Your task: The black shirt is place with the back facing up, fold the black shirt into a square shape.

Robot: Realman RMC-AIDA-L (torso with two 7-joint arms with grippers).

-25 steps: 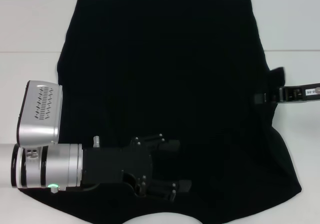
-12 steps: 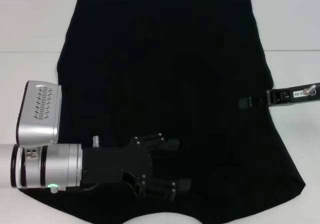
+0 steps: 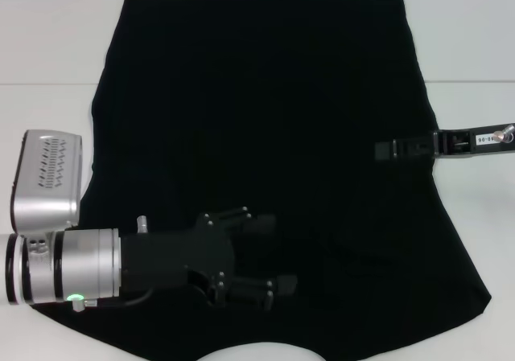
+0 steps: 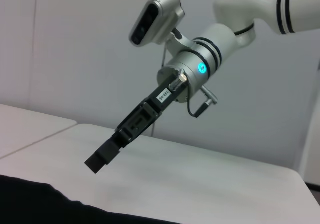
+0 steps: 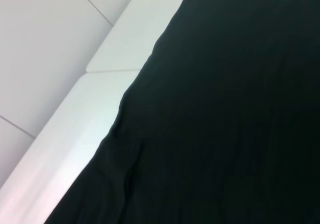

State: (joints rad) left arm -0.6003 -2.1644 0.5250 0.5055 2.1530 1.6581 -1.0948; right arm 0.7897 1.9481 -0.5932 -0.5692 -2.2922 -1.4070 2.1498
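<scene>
Shirt, black shirt (image 3: pixel 265 136), lay spread flat across the white table (image 3: pixel 48 39). Left gripper (image 3: pixel 278 252) hovered over its near left part, fingers spread apart. Right gripper (image 3: pixel 385 149) reached in over the right edge, raised clear of the cloth, fingers partly open, empty.

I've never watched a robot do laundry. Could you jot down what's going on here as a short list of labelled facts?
Item: black shirt, spread flat on a white table
Neckline: on the edge nearest the robot
Left gripper: open, low over the shirt's near left part
Right gripper: above the shirt's right side, empty
Folding: no fold visible yet
</scene>
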